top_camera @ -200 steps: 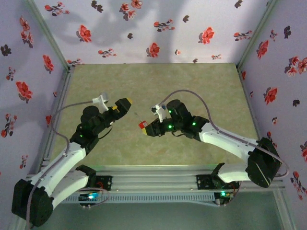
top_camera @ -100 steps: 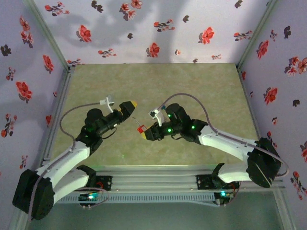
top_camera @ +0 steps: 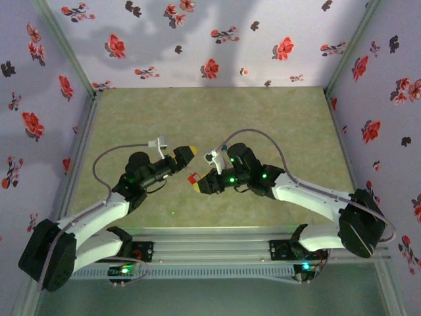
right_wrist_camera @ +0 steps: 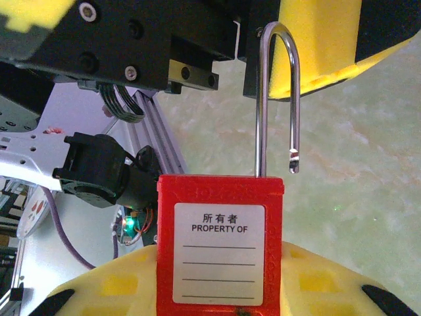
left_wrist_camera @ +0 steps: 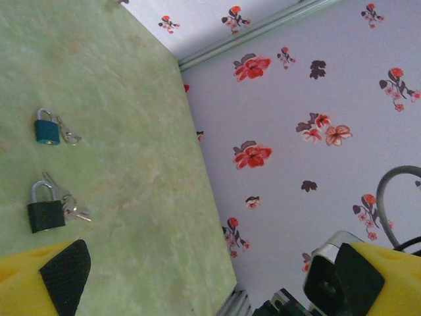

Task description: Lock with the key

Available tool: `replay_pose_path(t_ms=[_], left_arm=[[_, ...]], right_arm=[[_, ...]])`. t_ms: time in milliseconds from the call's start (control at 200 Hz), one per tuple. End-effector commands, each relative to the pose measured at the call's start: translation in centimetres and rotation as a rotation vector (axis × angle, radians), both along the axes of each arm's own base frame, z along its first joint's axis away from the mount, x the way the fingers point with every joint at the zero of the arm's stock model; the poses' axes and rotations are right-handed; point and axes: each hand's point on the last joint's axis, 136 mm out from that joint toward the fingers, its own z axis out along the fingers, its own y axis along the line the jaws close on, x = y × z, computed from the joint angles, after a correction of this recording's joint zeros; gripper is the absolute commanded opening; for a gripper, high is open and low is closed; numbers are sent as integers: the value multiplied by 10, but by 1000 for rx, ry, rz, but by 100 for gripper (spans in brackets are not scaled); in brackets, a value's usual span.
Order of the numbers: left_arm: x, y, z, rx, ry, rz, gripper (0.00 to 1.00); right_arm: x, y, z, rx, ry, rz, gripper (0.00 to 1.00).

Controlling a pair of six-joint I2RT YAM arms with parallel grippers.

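My right gripper (right_wrist_camera: 220, 293) is shut on a red padlock (right_wrist_camera: 220, 250) with a white "PROPERTY OF" label. The padlock's metal shackle (right_wrist_camera: 276, 99) stands raised, its free end out of the body. In the top view the red padlock (top_camera: 193, 178) sits in the right gripper (top_camera: 197, 184) near the table's middle. My left gripper (top_camera: 187, 156) is open just beyond it. One of its yellow fingers (right_wrist_camera: 319, 46) hangs right behind the shackle's top. In the left wrist view the left gripper (left_wrist_camera: 204, 280) holds nothing between its jaws. The key is out of view.
On the green table (left_wrist_camera: 131, 131), the left wrist view shows a blue padlock (left_wrist_camera: 46, 130) and a black padlock (left_wrist_camera: 45, 214), each with small keys lying beside it. Flowered walls (top_camera: 210, 39) close in the table on three sides. The arms' rail (top_camera: 210, 250) runs along the near edge.
My left arm has swung right and come close to the padlock's shackle, jaws still open. The right gripper has shifted only slightly while holding the padlock.
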Motion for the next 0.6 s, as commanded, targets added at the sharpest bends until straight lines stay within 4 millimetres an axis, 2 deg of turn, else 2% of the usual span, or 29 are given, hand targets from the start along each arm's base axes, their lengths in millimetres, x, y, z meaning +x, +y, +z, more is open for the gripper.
replay_pose_path(t_ms=[0, 180, 595], left_arm=[[-7, -6, 9, -37, -32, -38, 100], [-13, -9, 10, -52, -35, -65, 100], [-22, -5, -2, -17, -35, -83, 99]], right_arm=[[-2, 5, 9, 34, -24, 14, 0], [1, 5, 3, 12, -26, 3, 0], [11, 1, -9, -53, -49, -43, 0]])
